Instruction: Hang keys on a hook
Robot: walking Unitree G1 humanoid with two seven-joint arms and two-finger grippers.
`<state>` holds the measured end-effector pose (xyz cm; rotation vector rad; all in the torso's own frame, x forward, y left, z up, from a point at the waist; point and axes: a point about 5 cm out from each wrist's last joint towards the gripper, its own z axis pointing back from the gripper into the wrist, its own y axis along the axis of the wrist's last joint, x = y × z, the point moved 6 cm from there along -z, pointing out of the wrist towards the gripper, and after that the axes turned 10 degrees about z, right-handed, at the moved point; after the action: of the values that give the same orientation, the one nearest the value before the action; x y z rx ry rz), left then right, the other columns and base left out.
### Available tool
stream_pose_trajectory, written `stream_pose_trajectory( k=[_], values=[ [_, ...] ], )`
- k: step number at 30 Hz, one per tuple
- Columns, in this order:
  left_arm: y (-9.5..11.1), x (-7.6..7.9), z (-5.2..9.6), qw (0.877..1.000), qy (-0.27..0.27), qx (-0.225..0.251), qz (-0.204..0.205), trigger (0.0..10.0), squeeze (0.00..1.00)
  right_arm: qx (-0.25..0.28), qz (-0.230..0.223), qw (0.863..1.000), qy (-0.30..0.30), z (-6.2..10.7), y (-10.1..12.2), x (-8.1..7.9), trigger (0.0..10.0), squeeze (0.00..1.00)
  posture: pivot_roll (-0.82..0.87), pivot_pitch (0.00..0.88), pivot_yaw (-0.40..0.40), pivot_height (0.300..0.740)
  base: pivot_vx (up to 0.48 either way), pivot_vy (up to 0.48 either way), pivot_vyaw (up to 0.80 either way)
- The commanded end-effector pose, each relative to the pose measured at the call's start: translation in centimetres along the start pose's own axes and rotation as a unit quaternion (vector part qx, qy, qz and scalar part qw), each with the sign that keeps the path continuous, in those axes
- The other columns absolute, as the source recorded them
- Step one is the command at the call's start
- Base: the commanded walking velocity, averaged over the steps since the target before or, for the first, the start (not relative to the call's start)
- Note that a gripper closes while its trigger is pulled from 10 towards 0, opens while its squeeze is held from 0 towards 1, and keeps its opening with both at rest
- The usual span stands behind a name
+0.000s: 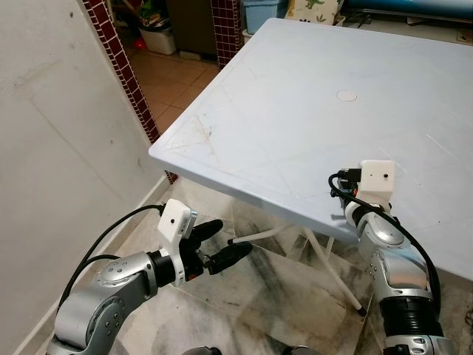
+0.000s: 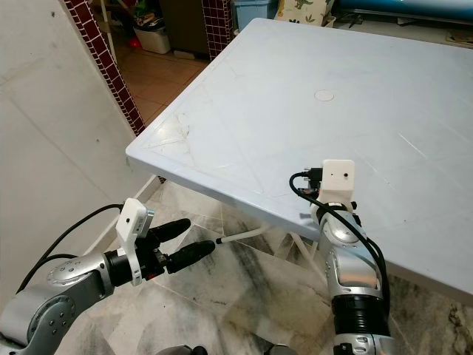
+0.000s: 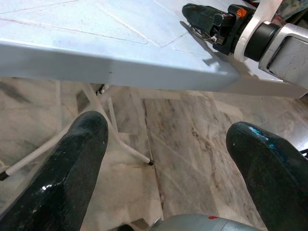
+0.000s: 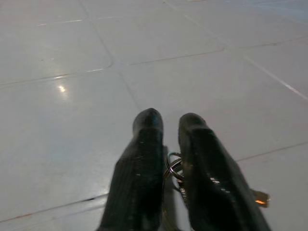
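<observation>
A bunch of keys [image 4: 174,169] on metal rings is pinched between the two black fingers of my right gripper [image 4: 169,120], which is shut on it. A brass key tip [image 4: 260,197] pokes out at one side. That gripper [image 3: 202,17] hovers low over the front part of the pale blue plastic table [image 1: 295,96], its wrist camera [image 1: 377,180] on top. My left gripper [image 1: 233,237] is held in front of the table's near-left edge, over the floor, open with nothing between its fingers [image 3: 72,163].
A white wall [image 1: 52,148] runs close on the left, ending at a dark red tiled pillar [image 1: 118,59]. White table legs [image 1: 325,255] stand on the marble floor [image 1: 244,310]. A blue bin [image 1: 262,11] sits beyond the table.
</observation>
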<state>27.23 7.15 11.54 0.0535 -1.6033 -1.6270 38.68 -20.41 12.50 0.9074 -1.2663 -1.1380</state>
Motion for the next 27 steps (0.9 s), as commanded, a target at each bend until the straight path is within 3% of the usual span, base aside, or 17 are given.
stream_pose_trajectory(
  k=[1,8,21,26,27],
  values=[
    [0.1,-0.2,0.3,1.0,0.009,-0.001,-0.005,10.0,0.0,0.002,0.004,1.0,0.005,0.3,0.1,-0.2,0.0,0.0,0.0,0.137,0.106,0.74,0.0,0.0,0.0],
    [0.1,-0.2,0.1,1.0,0.008,0.0,-0.004,10.0,0.0,0.004,0.001,1.0,0.003,0.4,0.4,-0.2,0.0,0.0,0.0,0.137,0.104,0.74,0.0,0.0,0.0],
    [0.1,-0.4,0.1,1.0,0.01,0.002,-0.005,10.0,0.0,0.041,-0.011,0.999,0.0,0.3,3.3,-0.4,0.0,0.0,-0.01,0.132,0.102,0.74,0.0,0.0,0.0],
    [0.2,-0.4,0.2,1.0,0.011,0.003,-0.007,10.0,0.0,0.058,0.014,0.998,0.013,0.8,4.3,-0.5,0.3,0.0,-0.01,0.132,0.102,0.74,0.0,0.0,0.0],
    [0.2,-0.4,0.2,1.0,0.011,0.003,-0.006,10.0,0.0,0.058,0.021,0.998,0.013,1.1,4.3,-0.3,10.0,1.0,-0.01,0.13,0.099,0.74,0.0,0.0,0.0]
  ],
)
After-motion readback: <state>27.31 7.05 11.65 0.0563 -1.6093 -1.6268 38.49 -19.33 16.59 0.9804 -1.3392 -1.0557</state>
